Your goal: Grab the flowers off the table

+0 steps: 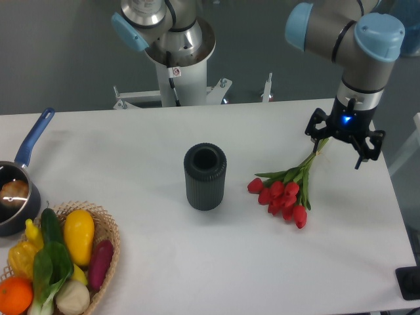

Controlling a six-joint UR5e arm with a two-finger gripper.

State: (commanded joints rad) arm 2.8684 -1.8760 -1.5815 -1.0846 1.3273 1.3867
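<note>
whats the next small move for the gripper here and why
Probably move back over the stem ends first, then lower and close on the stems. The gripper hangs open high above the table, nearer the camera than the stem ends of the flowers, which lie flat on the table with the red heads pointing away toward the dark cylinder, so the thin stem end looks the easiest place to pinch.

The saucepan [13,197] at nine o'clock and wicker basket [105,262] at seven o'clock are cut by the edges; the tulip stem ends show beside the hand.

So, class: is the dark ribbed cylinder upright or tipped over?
Upright. The dark ribbed cylinder stands on the white table, its open mouth facing up.
</note>
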